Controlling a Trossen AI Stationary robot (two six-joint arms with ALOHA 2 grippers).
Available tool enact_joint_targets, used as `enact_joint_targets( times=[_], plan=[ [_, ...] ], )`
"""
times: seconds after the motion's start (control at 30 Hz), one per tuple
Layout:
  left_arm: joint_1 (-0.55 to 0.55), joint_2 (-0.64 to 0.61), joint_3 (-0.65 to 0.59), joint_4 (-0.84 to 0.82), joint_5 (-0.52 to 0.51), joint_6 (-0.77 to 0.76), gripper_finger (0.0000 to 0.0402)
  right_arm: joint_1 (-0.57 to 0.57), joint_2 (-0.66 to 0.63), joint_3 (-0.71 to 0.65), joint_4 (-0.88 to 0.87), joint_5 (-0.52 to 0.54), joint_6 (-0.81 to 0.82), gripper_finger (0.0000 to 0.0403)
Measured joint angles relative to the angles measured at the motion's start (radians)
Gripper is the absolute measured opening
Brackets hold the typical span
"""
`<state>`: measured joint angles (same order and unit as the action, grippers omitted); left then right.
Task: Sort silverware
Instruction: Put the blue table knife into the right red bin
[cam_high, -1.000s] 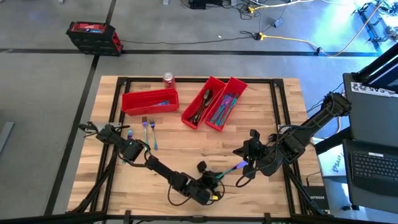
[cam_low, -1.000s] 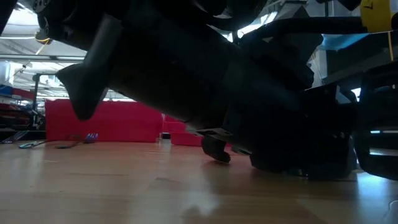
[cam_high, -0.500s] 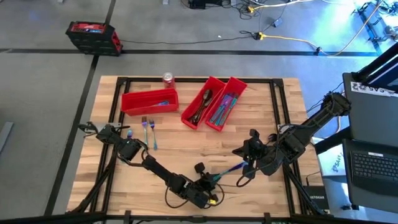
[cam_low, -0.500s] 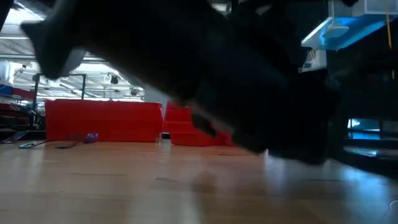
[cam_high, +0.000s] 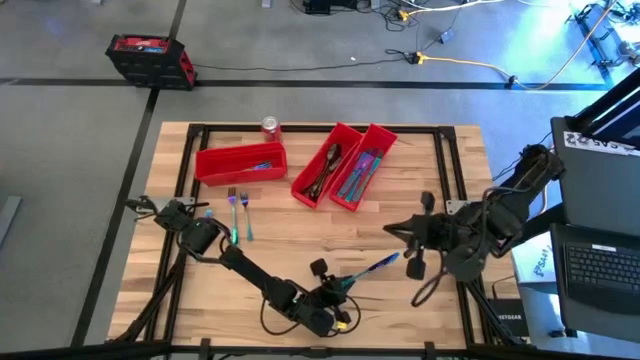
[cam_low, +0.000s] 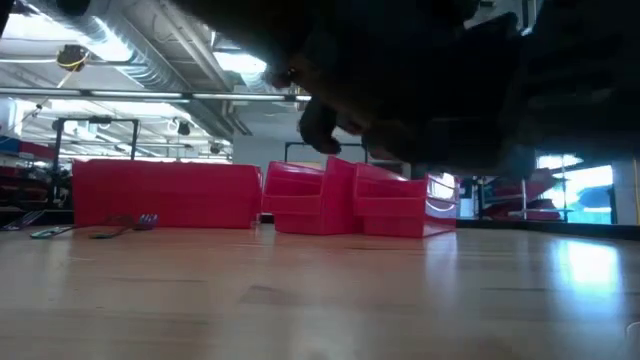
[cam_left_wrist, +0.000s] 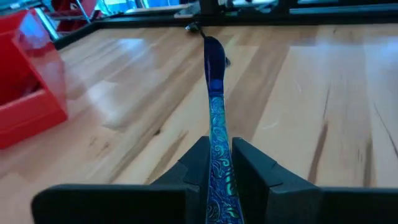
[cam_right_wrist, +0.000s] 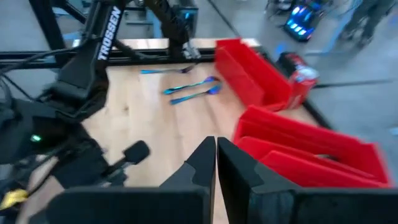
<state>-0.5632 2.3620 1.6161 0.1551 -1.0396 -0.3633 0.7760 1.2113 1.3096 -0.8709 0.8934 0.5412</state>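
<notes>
Gripping a knife (cam_left_wrist: 214, 118) handle, blade pointing ahead, left jaws (cam_high: 335, 287) sit well short of the red bins (cam_high: 345, 166); right jaws (cam_right_wrist: 214, 163) together.

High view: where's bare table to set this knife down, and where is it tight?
Bare wood lies between the loose forks and the right gripper, below the red bins. The table's far-right corner is bare too. The near edge is crowded: the left gripper holds the knife there.
</notes>
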Motion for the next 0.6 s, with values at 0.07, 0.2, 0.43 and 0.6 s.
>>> enact_joint_targets(
  times=[0.07,0.2,0.43,0.6],
  plan=[
    [0.0,-0.016,0.0,0.001,-0.007,-0.017,0.0038,0.023,-0.003,0.018,-0.035,0.036,0.004,0.0],
    [0.007,-0.071,0.001,-0.013,-0.004,0.003,0.0038,0.052,-0.008,0.04,-0.072,0.079,0.004,0.0],
    [0.031,-0.167,0.001,-0.034,-0.099,0.064,0.0038,0.084,-0.033,0.041,-0.13,0.11,0.011,0.0],
    [0.084,-0.216,0.002,-0.065,-0.109,0.036,0.0038,0.084,-0.05,0.041,-0.181,0.107,0.01,0.0]
  ],
)
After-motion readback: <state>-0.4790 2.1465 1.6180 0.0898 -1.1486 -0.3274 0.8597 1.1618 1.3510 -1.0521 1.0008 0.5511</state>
